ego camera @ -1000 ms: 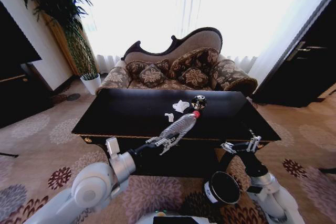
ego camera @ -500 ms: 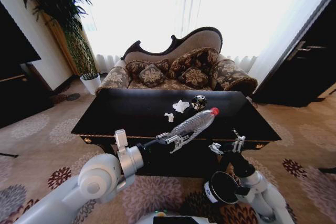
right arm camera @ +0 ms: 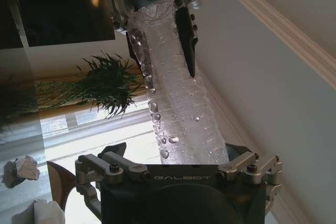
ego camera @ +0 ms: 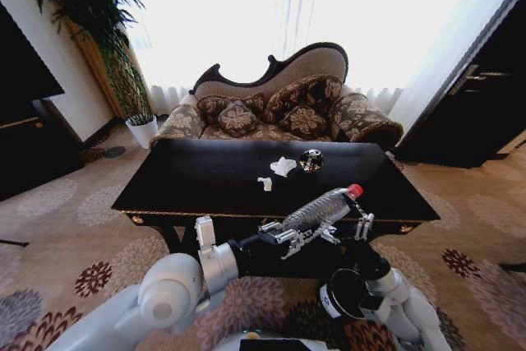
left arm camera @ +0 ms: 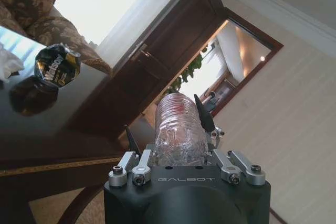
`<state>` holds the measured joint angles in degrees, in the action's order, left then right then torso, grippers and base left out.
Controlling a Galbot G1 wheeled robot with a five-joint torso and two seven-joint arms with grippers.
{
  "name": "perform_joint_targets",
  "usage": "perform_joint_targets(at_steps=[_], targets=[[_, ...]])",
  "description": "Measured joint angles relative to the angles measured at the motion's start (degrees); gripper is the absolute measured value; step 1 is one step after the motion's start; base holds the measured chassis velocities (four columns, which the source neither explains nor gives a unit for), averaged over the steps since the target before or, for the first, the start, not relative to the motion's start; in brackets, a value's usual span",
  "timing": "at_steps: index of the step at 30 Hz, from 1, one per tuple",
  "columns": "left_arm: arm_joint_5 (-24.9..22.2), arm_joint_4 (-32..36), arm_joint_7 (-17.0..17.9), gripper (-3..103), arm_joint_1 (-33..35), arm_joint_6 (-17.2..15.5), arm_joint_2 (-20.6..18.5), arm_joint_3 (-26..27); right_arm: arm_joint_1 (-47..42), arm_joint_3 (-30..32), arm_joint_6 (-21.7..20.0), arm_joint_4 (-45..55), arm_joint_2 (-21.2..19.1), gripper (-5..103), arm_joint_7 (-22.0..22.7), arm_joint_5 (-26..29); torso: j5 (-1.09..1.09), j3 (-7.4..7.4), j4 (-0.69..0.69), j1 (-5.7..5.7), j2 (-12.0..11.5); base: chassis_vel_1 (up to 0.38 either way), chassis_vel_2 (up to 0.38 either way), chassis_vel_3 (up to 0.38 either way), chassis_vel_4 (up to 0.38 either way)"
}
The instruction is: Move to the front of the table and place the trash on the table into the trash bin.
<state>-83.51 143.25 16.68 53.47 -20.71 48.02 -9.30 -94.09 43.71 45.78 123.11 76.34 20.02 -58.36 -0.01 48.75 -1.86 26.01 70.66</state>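
Glossy black rectangular table w/ gold edge trim (ego camera: 205, 182) sits in front of the robot. Behind it: patterned brown sofa w/ dark carved frame (ego camera: 279, 108); tall green potted plant (ego camera: 99, 22) far left by the wall; dark wooden door (ego camera: 477, 104) on the right.

On the tabletop, far half, near centre: crumpled white tissue (ego camera: 283, 166), smaller white paper scrap (ego camera: 265, 183) just beside it, small dark shiny crushed can (ego camera: 311, 160) to the tissue's right. All three apart from each other, none touched by a gripper.

Left gripper (ego camera: 289, 238) is out over the table's front edge, fingers pinching the base end of a clear ribbed plastic bottle w/ red cap (ego camera: 325, 209); left wrist view confirms the jaws clamped on the bottle body. Bottle is tilted, cap end up and to the right, off the tabletop.

Right gripper (ego camera: 349, 228) is just under the bottle's cap end, fingers spread either side of it; right wrist view shows the bottle running between them, contact unclear.

Small dark cylindrical trash bin w/ white side label (ego camera: 347, 295) stands on the floral carpet (ego camera: 66, 236) below the bottle, right of centre, beside the right arm. Rim open; contents can't tell, interior just dark.
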Motion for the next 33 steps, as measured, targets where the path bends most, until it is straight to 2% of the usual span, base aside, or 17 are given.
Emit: perform_joint_targets(at_steps=[3,8,9,13,15,19,21,22,24,27,33], targets=[[0.34,-0.01,0.02,38,0.68,-0.04,0.31,-0.11,-0.18,-0.2,-0.01,-0.01,0.28,101,0.01,-0.37,0.0,0.0,0.0,-0.01,0.0,0.0,0.0,0.0,0.0],[1.48,-0.06,0.08,36,0.9,-0.05,0.79,-0.57,-0.28,-0.53,-0.07,0.33,0.46,87,-0.18,-0.49,0.0,0.0,0.0,-0.01,0.0,0.0,0.0,0.0,0.0],[1.48,-0.06,0.08,36,0.9,-0.05,0.79,-0.57,-0.28,-0.53,-0.07,0.33,0.46,87,-0.18,-0.49,0.0,0.0,0.0,-0.01,0.0,0.0,0.0,0.0,0.0],[2.09,-0.08,0.1,36,2.17,-0.03,1.2,0.01,-0.55,-0.52,-0.09,0.45,0.46,65,-0.26,-0.22,0.0,0.0,0.0,-0.01,0.0,0.0,0.0,0.0,0.0],[2.19,-0.08,0.1,36,2.55,-0.04,1.47,0.27,-0.63,-0.51,-0.09,0.47,0.45,65,-0.25,-0.16,0.0,0.0,0.0,-0.01,0.0,0.0,0.0,0.0,0.0],[2.32,-0.09,0.1,36,3.09,-0.04,1.84,0.49,-0.77,-0.57,-0.11,0.72,0.45,47,-0.26,0.09,0.0,0.0,0.0,-0.01,0.0,0.0,0.0,0.0,0.0],[2.32,-0.08,0.1,36,3.14,-0.02,1.84,0.5,-0.78,-0.58,-0.11,0.75,0.44,47,-0.29,0.11,0.0,0.0,0.0,-0.01,0.0,0.0,0.0,0.0,0.0],[2.43,-0.08,0.07,36,3.39,-0.01,1.87,0.68,-0.84,-0.63,-0.11,0.8,0.45,41,-0.4,0.23,0.0,0.0,0.0,-0.01,0.0,0.0,0.0,0.0,0.0],[2.51,-0.08,0.04,36,3.5,-0.02,1.92,0.83,-0.89,-0.68,-0.11,0.8,0.5,41,-0.44,0.27,0.0,0.0,0.0,0.0,0.0,0.0,0.0,0.0,0.0],[2.77,-0.07,-0.07,36,4.39,-0.17,2.52,2.07,-1.16,-1.08,-0.11,0.8,0.9,34,-0.45,0.29,0.0,0.0,-0.01,-0.01,0.0,0.0,0.0,0.0,0.0],[3.95,0.0,-1.36,36,5.31,-1.53,1.7,3.25,-1.12,-1.48,-0.09,0.68,1.11,33,-0.67,0.14,0.0,0.0,0.0,-0.01,0.0,0.0,0.0,0.0,0.0]])
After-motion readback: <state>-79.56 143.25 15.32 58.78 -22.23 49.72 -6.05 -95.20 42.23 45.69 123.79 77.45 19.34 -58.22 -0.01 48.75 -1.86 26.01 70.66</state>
